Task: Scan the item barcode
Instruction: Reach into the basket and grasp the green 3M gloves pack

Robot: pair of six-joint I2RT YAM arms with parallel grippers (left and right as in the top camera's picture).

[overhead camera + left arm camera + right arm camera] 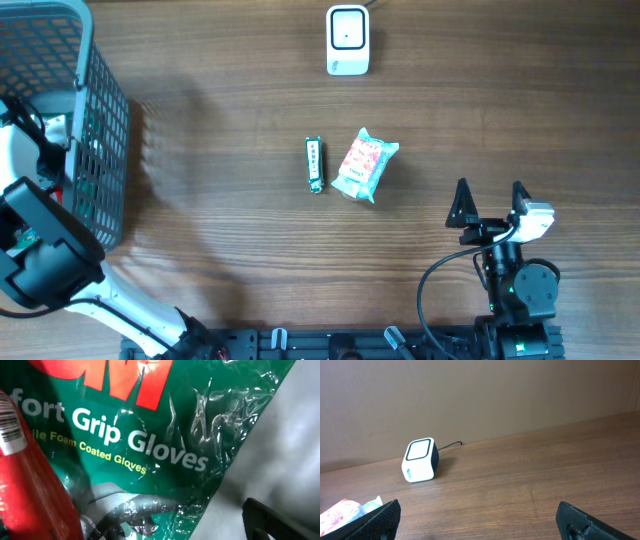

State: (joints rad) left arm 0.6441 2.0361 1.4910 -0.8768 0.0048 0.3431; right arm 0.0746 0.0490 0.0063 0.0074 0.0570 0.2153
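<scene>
jaws on your left gripper (162,522) stand wide apart. you can see just one dark finger (262,520), in the low right corner of the left wrist view. the other one is hidden. right under the hand, very close, lies a green glove pack (165,435) in shiny plastic with white words on it. a red thing (30,495) with a barcode sticker lies over the pack's left side. you cannot tell if the finger touches the pack. from above, your left arm (40,250) reaches into the grey plastic basket (105,130) at the left edge of the table (230,250). the hand is down inside it, so the glove pack and the red thing are in the basket too.

your right gripper (490,205) is wide open as well and holds nothing. it hangs over the near right part of the table, with its tips pointing at the far side.

a green stick pack (315,164) and a pink and red snack bag (366,166) lie side by side in the middle of the table. they are close but not touching, and well apart from both hands.

the white scanner (347,40) sits at the far edge, past those two packs. a thin dark cord (449,446) runs off behind it.
</scene>
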